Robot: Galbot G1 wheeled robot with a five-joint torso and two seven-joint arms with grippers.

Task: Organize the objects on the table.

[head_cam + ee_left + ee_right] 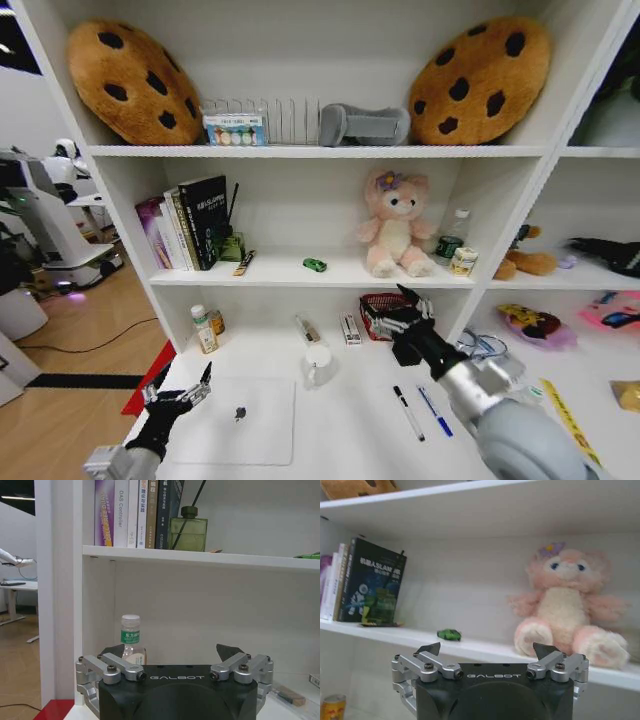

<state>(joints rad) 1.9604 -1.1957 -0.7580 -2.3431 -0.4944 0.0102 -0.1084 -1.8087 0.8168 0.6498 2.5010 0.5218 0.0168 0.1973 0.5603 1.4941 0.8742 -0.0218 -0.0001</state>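
Our right gripper (412, 305) hovers with fingers spread and empty above the long white desk (340, 420), aimed at the shelf where the tiny green toy car (315, 265) sits. We judge a level, centred approach best before closing. The black pen (407, 412) and blue pen (434, 411) lie below its forearm. Our left gripper (183, 386), also spread, hangs by the silver laptop (238, 422). The right wrist view shows the car's (449, 634) height relative to the fingertips (429, 648); the head view shows the desk layout.

Head camera looks down over the table (330, 420); both wrist cameras face the shelves (485, 652), sharing books (135, 512).
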